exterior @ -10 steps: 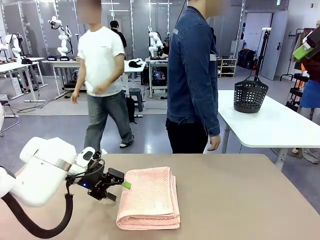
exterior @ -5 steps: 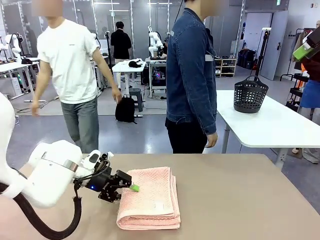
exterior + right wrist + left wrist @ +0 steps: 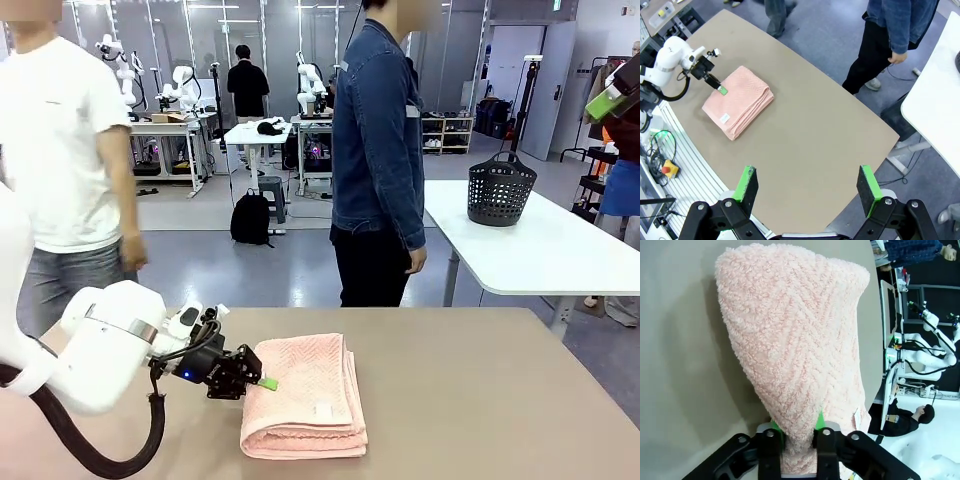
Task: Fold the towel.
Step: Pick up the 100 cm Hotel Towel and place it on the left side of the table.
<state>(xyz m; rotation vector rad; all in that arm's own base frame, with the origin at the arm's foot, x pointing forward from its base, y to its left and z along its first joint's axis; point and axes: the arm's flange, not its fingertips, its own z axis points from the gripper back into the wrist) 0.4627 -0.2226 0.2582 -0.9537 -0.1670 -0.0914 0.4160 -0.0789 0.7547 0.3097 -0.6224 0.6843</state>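
The table (image 3: 480, 400) carries one thing of the task: the towel (image 3: 303, 398), a salmon-pink pad already folded into several layers, lying on the side of the table toward the robot's left. In the front view its long axis runs from the robot's edge of the table toward the person (image 3: 378, 150) at the far side, with a small white tag (image 3: 323, 409) on top, nearer the robot's end of the towel.

The relation that matters is at the towel's left long edge. The left gripper (image 3: 262, 381) comes in sideways from the left of the towel and meets that edge about midway along it. In the left wrist view the green pads (image 3: 818, 419) stand close together with a fold of towel between them — a narrow pinch on the cloth rather than an open reach. The right gripper (image 3: 808, 184) hangs high above the table, well apart from the towel, its fingers spread wide and holding nothing, so the left arm is by far the nearer.

How many layers the pinch takes cannot be told — the cloth swallows the fingertips in the wrist view, and in the front view the gripper body covers the contact. The towel's underside and its folded edges against the table are hidden too. The tag's print is too small to read.
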